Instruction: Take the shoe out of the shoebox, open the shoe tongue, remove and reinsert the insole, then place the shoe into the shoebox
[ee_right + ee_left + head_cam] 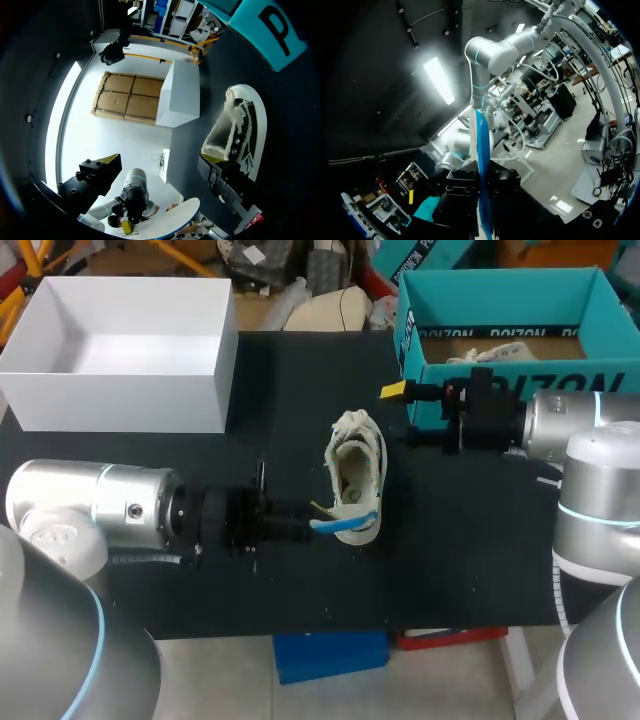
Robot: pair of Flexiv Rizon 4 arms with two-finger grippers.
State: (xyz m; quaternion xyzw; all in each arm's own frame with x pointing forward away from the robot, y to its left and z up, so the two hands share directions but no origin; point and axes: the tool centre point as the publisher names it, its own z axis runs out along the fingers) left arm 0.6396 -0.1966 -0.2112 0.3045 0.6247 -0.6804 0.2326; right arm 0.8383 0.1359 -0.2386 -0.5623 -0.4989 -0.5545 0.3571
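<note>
Blue insole (330, 526), pinched in the left jaws at the shoe's (357, 475) six-o'clock heel, should run flat along the sole while the wide right jaws steady the toe.

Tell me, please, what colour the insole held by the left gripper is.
The insole is bright blue. It shows best in the left wrist view.

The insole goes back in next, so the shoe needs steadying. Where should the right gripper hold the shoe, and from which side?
Probably the toe end, approached from the right arm's side. The shoe lies opening-up, heel at the left gripper, which holds the blue insole there. The open right gripper is beside the toe.
</note>
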